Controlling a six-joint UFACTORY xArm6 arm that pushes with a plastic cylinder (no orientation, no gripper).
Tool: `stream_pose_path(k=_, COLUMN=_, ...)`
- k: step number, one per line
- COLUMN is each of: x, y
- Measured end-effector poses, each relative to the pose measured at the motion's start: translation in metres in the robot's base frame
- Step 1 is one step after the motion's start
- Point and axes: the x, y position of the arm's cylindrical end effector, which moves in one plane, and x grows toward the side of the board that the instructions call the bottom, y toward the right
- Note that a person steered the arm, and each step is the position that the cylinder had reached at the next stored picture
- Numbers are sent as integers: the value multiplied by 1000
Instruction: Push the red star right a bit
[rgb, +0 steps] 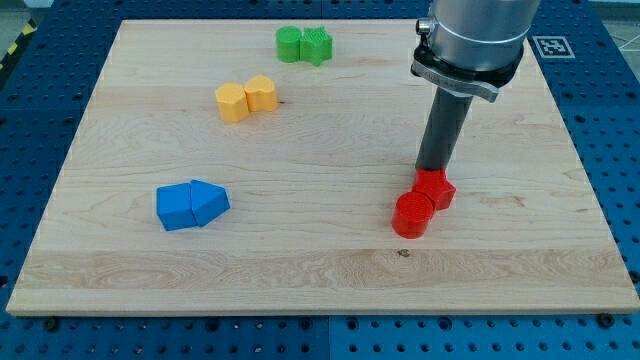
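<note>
On the board (330, 260), view's left: blue cube (175, 207) touching blue wedge (209, 201). Up a bit, two yellow blocks (246, 98) touching. Top centre, two green blocks (304, 44) touching. Right of centre: red cylinder (412, 214) touching red star (434, 188); my tip (432, 170) at star's top edge. No jaws, bare rod.

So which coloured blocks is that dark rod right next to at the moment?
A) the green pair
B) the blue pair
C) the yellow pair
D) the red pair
D: my tip comes down at the upper edge of the red star, which touches the red cylinder; the blue, yellow and green pairs all lie well off toward the view's left.
</note>
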Motion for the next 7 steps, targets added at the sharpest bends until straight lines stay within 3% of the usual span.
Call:
stream_pose_path(k=2, x=-13, y=-4)
stream_pose_path(k=3, x=-14, y=-56)
stream_pose_path(k=7, x=15, y=-32)
